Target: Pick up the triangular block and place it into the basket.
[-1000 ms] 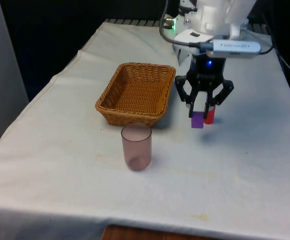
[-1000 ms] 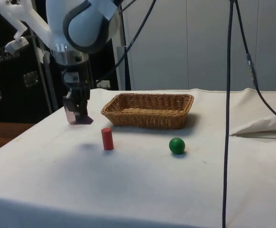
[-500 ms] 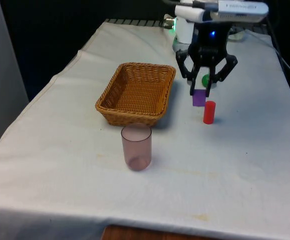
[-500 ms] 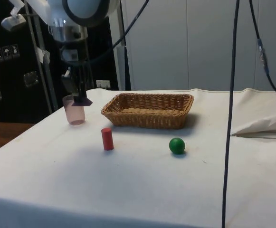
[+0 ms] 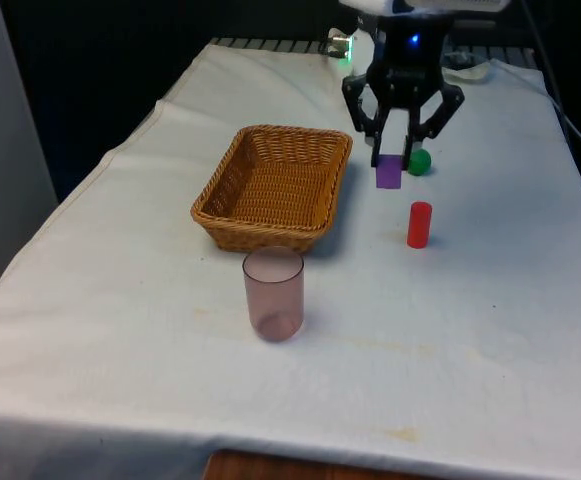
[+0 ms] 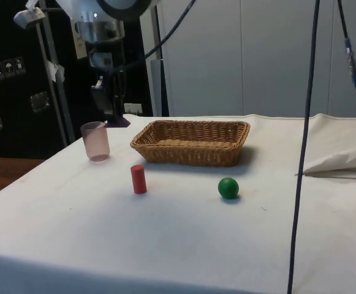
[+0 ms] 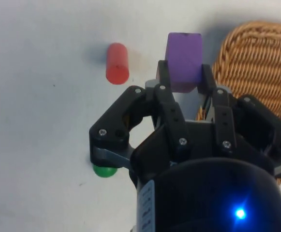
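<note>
The gripper (image 5: 390,160) is clamped on the purple triangular block (image 5: 389,172), with the fingers closed against its two sides. In the wrist view the triangular block (image 7: 183,61) protrudes from between the fingers, confirming a secure hold.

Change over the last second: the gripper has risen from just above the surface (image 5: 490,330) beside the red cylinder (image 5: 419,224) to a position high over it. It has also shifted toward the far end and slightly toward the front view's left. The red cylinder and the green ball (image 5: 420,161) have not moved. The pink cup (image 5: 274,293) also remains where it was, standing near the basket's near side.

Current position: the triangular block hangs in the air, clear of the surface, just beyond the right rim of the wicker basket (image 5: 275,185) in the front view. In the side view the gripper (image 6: 111,101) sits off the basket's (image 6: 192,142) left end, above rim height.

Meaning for the task: the pick and lift appear complete. The remaining steps are likely a lateral move over the basket interior, followed by release. Lift height appears sufficient to clear the rim.
</note>
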You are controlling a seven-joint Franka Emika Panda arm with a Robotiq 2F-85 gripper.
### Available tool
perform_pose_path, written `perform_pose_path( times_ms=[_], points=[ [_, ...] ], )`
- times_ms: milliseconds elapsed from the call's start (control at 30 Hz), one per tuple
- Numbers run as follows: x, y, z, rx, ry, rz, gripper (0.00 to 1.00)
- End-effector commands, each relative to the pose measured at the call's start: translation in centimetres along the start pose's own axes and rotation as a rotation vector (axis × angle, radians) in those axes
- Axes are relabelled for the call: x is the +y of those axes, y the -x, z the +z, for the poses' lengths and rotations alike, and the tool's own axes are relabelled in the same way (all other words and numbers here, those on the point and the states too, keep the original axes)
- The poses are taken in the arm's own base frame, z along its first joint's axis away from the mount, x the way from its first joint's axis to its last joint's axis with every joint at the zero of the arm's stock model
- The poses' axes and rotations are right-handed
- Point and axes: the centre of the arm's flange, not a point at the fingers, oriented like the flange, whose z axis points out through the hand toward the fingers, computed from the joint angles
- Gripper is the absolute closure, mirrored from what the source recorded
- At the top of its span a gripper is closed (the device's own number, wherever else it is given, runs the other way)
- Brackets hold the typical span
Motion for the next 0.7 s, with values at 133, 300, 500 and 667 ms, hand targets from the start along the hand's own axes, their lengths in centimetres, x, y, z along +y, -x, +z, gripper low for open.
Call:
perform_pose_path(
  times_ms=[133,300,500,667],
  points=[
    [0.6,0.6,0.2,0.001,0.001,0.000,0.67],
    [2.3,2.2,0.4,0.000,0.008,-0.004,0.67],
    [3.8,3.5,0.8,-0.003,0.011,-0.004,0.67],
    [5.2,4.7,1.3,-0.007,0.014,-0.005,0.67]
  ],
)
